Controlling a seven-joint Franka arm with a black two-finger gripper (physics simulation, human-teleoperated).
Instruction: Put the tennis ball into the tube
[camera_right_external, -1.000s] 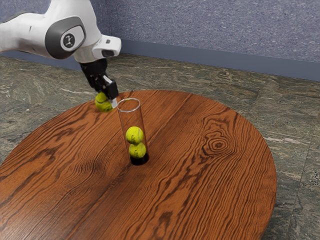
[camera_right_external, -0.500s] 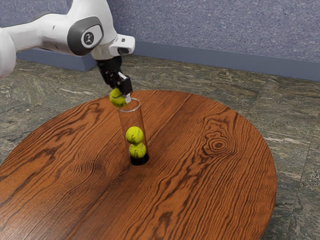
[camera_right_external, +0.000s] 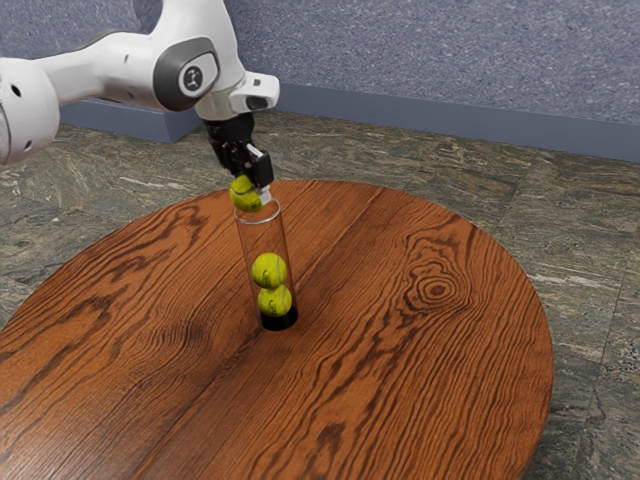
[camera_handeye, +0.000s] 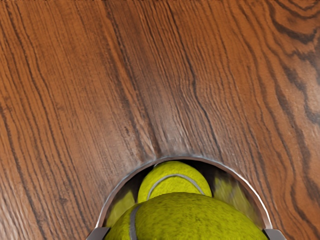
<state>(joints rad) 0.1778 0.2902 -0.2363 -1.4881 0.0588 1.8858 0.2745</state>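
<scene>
White arm (camera_right_external: 130, 70) bent, black claw (camera_right_external: 252, 194) angled downward, gripping

Text: none legible | balls (camera_right_external: 268, 270) in tube (camera_right_external: 279, 321) — dark marks, perhaps lettering | arm (camera_right_external: 193, 78) — emblem, unreadable

Indoor rm, type unclear: round tbl (camera_right_external: 400, 360), stone-look flr (camera_right_external: 580, 220), bluish wall (camera_right_external: 450, 50).
</scene>
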